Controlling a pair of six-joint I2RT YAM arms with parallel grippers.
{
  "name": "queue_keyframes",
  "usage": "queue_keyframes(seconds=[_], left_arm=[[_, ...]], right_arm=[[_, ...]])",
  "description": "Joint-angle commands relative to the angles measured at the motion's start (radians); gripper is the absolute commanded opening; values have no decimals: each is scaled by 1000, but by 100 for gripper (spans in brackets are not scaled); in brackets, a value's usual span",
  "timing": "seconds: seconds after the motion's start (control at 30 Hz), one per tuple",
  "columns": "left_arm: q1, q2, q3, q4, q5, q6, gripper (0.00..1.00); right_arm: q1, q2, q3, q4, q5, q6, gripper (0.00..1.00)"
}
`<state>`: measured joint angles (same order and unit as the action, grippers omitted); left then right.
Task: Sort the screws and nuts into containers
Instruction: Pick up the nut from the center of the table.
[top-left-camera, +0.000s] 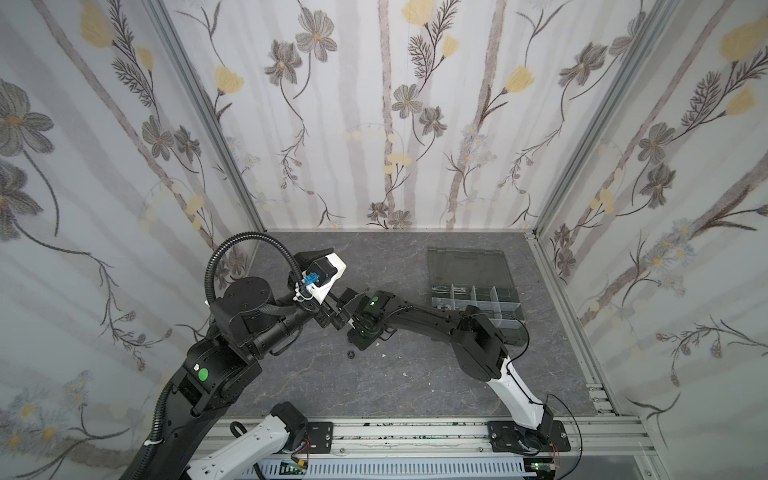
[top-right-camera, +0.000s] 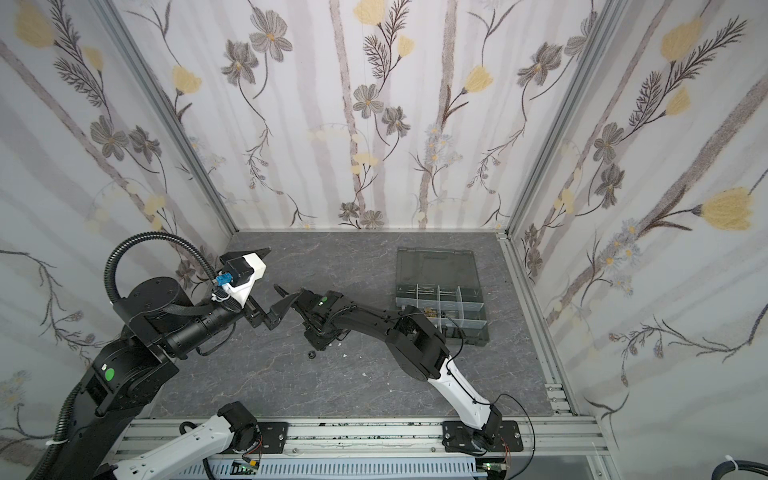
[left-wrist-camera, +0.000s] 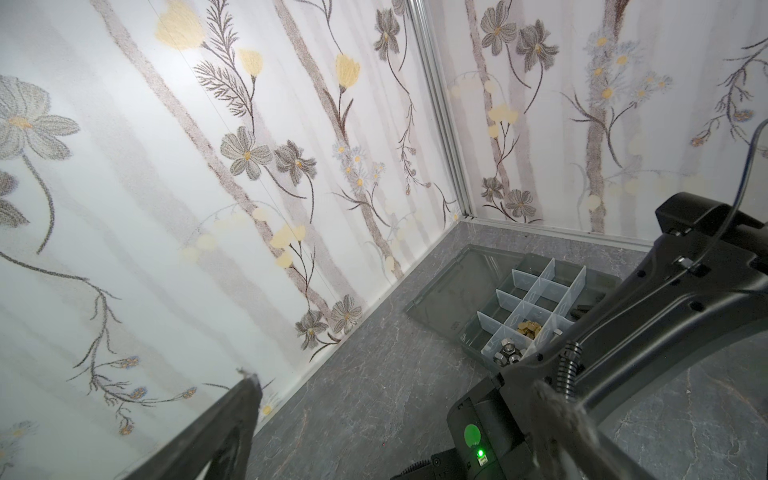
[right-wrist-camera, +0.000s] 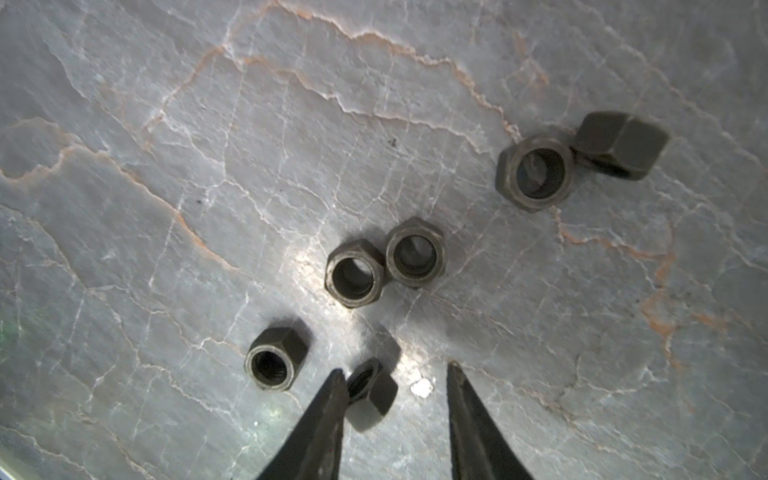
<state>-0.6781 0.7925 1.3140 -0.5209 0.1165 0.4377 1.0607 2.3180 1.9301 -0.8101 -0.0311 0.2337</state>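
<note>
Six nuts (right-wrist-camera: 353, 272) on table (right-wrist-camera: 166, 166) | right claw (right-wrist-camera: 395, 369) parted around one | left claw (left-wrist-camera: 395, 380) spread wide

We see six dark hex nuts (right-wrist-camera: 354, 273) loose on the counter (right-wrist-camera: 208, 166): two pairs touching, one alone, one tipped on edge. The organizer box (left-wrist-camera: 453, 286) sits open, lid flat; brass nuts (left-wrist-camera: 528, 328) and silver nuts (left-wrist-camera: 508, 353) lie in adjacent compartments.

The walls (top-left-camera: 415, 124) are white with faded grey-brown stripes and grey and yellow flowers. The table (top-left-camera: 332, 386) is grey marble veined in white and orange. The box (left-wrist-camera: 446, 284) is smoky dark grey, its dividers (left-wrist-camera: 536, 291) milky clear. The loose nuts (right-wrist-camera: 354, 274) are dull dark grey; the box holds gold nuts (left-wrist-camera: 528, 329) and silver nuts (left-wrist-camera: 508, 353).
</note>
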Motion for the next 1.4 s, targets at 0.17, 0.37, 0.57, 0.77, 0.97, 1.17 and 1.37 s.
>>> queue_keyframes(seconds=[0.17, 0.37, 0.57, 0.77, 0.97, 1.17, 1.37], left_arm=[[1, -5, 7, 9, 7, 3, 100], [0, -7, 8, 6, 8, 1, 100], [0, -12, 5, 4, 6, -1, 100], [0, -15, 11, 1, 7, -2, 100], [-1, -10, 10, 5, 8, -2, 100], [-2, -1, 21, -10, 0, -16, 100], [0, 13, 28, -15, -1, -22, 100]], right_arm=[[10, 24, 8, -10, -9, -7, 37], [17, 30, 3, -27, -6, -11, 31], [21, 27, -3, -35, 8, -9, 28], [22, 15, -19, -39, 24, -3, 17], [22, -10, -45, -41, 46, -5, 11], [0, -71, -62, -54, 94, -27, 9], [-74, -157, -124, -56, 124, -46, 9]])
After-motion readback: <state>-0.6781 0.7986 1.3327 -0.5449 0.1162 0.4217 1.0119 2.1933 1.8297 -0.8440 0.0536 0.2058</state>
